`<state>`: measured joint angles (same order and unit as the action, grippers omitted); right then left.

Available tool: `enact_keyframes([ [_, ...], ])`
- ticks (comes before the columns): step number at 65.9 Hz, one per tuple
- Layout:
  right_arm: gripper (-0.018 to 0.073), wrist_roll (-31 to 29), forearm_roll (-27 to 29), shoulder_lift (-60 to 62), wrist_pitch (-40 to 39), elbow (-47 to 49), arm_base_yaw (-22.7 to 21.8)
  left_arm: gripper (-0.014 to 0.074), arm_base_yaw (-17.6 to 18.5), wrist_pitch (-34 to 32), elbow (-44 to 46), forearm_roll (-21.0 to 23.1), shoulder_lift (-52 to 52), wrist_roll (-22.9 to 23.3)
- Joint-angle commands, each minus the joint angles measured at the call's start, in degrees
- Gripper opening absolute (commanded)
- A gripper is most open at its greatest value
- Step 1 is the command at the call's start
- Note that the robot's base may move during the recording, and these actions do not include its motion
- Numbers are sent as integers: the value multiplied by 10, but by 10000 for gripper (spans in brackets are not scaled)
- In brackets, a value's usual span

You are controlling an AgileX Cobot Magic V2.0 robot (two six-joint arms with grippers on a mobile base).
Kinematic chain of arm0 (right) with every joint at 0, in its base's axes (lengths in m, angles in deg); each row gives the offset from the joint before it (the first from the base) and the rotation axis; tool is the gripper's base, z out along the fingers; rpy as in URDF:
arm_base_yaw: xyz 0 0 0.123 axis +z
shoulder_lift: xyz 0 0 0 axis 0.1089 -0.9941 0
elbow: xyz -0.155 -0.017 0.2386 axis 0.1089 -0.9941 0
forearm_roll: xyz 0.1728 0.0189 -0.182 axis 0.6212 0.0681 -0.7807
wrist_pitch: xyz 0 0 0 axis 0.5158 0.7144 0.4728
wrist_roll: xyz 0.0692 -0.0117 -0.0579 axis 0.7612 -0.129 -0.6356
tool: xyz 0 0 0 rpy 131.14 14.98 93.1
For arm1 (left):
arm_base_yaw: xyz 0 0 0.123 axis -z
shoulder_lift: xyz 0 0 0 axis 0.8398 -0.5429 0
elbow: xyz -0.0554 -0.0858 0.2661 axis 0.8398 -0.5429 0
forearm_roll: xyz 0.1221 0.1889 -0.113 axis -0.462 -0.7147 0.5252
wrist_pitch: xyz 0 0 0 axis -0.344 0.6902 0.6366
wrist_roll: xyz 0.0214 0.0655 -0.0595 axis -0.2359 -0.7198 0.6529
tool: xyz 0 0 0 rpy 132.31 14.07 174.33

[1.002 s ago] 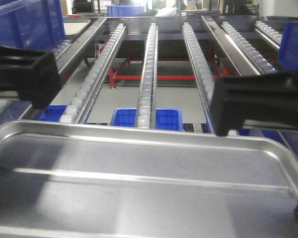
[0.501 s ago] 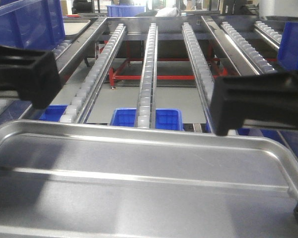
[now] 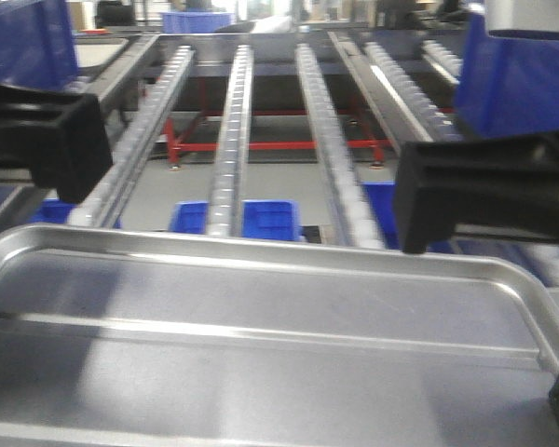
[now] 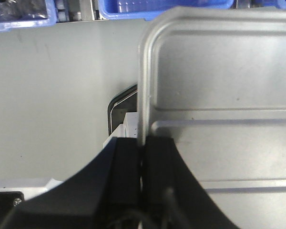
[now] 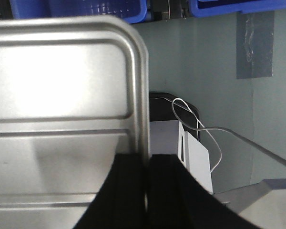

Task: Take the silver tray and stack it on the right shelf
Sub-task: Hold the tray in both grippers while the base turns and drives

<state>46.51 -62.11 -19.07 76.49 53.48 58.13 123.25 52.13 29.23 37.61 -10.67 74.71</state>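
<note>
I hold silver tray (image 3: 261, 345) aloft, left gripper (image 4: 143, 155) and right gripper (image 5: 147, 169) clenched on its side rims; stacking onto right shelf (image 3: 331, 168) pending.

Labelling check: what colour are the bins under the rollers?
Blue; the bins show best in front view.

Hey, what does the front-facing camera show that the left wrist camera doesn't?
Only the front-facing view shows the rack ahead, with its tracks of white rollers, and both the left gripper and the right gripper at the two sides of the silver tray. Only the left wrist view shows the left fingers closed on the tray's left rim, with a white boxy part beneath that rim. Both show the tray's ridged bottom and blue bins beyond its far edge.
</note>
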Motion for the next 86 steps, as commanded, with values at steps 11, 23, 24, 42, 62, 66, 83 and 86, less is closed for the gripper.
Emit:
enact_keyframes([
  [11, 72, 2, -23, 14, -16, 18, -3, -91, 6, -7, 15, 7, 15, -5],
  [23, 72, 2, -23, 14, 10, 18, -3, -91, 6, -7, 15, 7, 15, -5],
  [24, 72, 2, -23, 14, 12, 18, -3, -91, 6, -7, 15, 7, 15, -5],
  [42, 72, 2, -23, 14, 66, 18, -3, -91, 6, -7, 15, 7, 15, -5],
  [62, 72, 2, -23, 14, 130, 18, -3, -91, 6, -7, 15, 7, 15, -5],
  [66, 72, 2, -23, 14, 140, 18, -3, -91, 6, -7, 15, 7, 15, -5],
  [83, 72, 2, -23, 14, 143, 18, -3, -91, 6, -7, 15, 7, 15, -5],
  [86, 72, 2, -23, 14, 143, 18, -3, -91, 6, -7, 15, 7, 15, -5],
])
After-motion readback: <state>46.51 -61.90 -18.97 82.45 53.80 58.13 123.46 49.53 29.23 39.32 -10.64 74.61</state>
